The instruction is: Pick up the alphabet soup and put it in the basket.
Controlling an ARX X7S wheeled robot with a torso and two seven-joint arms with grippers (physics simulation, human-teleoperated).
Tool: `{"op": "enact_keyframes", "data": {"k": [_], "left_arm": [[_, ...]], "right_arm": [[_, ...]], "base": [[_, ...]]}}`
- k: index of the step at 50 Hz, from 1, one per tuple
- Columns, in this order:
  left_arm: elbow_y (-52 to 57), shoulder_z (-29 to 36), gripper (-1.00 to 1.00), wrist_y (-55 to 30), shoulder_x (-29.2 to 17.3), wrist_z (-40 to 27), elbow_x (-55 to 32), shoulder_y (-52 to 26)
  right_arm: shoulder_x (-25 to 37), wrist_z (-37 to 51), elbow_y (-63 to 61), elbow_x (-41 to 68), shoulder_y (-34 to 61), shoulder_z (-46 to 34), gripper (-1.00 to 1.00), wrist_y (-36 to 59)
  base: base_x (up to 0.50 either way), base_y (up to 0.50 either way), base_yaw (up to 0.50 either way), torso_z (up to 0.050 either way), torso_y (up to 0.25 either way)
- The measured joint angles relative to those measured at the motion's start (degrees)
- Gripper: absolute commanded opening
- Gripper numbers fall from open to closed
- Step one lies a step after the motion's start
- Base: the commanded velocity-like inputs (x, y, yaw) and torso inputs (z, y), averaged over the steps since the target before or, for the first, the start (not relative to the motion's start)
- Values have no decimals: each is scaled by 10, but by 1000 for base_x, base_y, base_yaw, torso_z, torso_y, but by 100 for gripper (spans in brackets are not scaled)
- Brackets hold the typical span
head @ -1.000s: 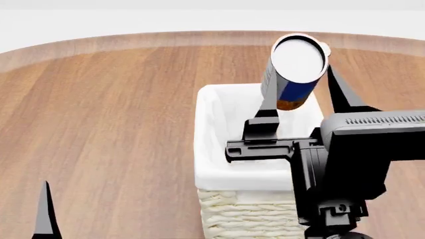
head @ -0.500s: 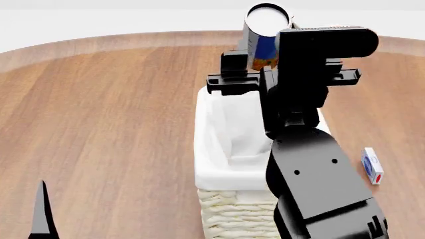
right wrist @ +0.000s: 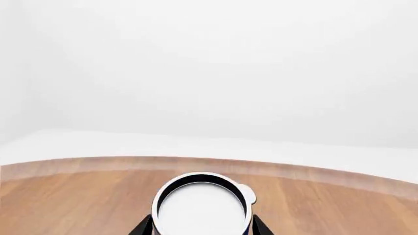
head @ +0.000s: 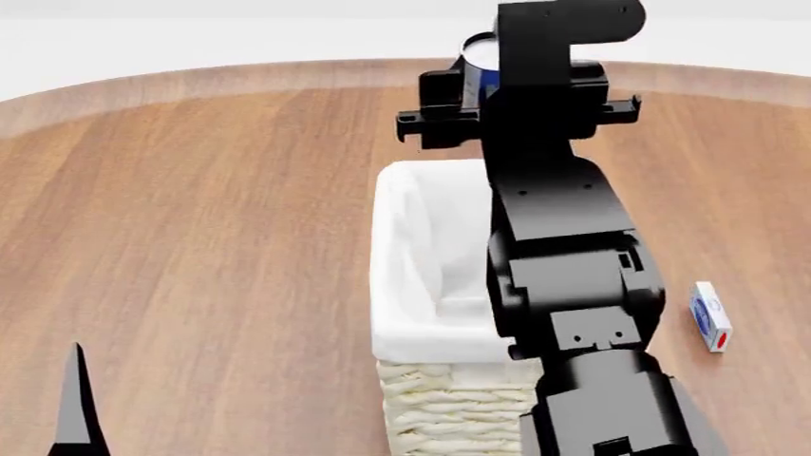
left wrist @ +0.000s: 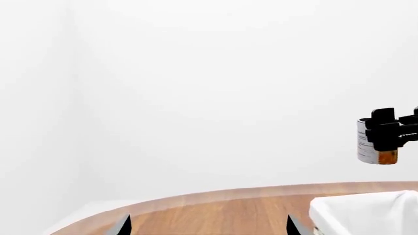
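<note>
Compared with half a second ago in the head view: right arm swung further over the basket [head: 419, 256], now covering most of its right half; alphabet soup [head: 478, 59] carried farther back beyond the basket's far rim and now mostly hidden behind the arm, only a sliver of blue label and pale lid showing. Small blue-and-white box [head: 709, 317] unchanged on the table [head: 203, 218], just right of the basket. Right tool [head: 488, 95] clamped on the alphabet soup, jaws pressed to either side of the can, seen in the right wrist view as dark fingers [right wrist: 140, 227] flanking the can [right wrist: 201, 205] with its pale lid and pull tab facing the camera. From the left wrist view, same can [left wrist: 375, 147] held upright in the air above and beyond the basket [left wrist: 365, 213], clear of the white cloth lining, orange-yellow patch at its lower end, black right tool [left wrist: 390, 133] wrapped round its middle. Left tool [left wrist: 205, 226] low near the table, well left of the basket, its two dark fingertips set wide apart with nothing between them; one tip [head: 76, 404] visible in the head view. Basket interior, where visible, shows only white lining; the part under the arm is hidden.
</note>
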Motion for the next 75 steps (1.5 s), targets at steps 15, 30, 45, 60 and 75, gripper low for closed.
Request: {"op": "enact_keyframes", "data": {"k": [15, 30, 45, 60, 75], "left_arm": [[-5, 1, 100, 1, -3, -6, -4, -2], [-8, 2, 100, 4, -6, -11, -9, -2], [-10, 3, 100, 6, -10, -16, -12, -2], [-13, 5, 100, 8, -14, -20, -16, -2], [-19, 8, 100, 12, -17, -24, -19, -3]], "right_arm": [[-20, -51, 115, -9, 45, -5, -100, 30], [-25, -73, 135, -14, 43, 4, -100, 74], [-25, -78, 135, -76, 20, 74, -100, 98], [-25, -82, 135, -126, -5, 128, -100, 106], [-25, -87, 135, -157, -25, 159, -100, 109]], "base": [[0, 0, 0, 0, 1], [0, 0, 0, 0, 1], [0, 0, 0, 1, 1], [0, 0, 0, 0, 1], [0, 0, 0, 0, 1]]}}
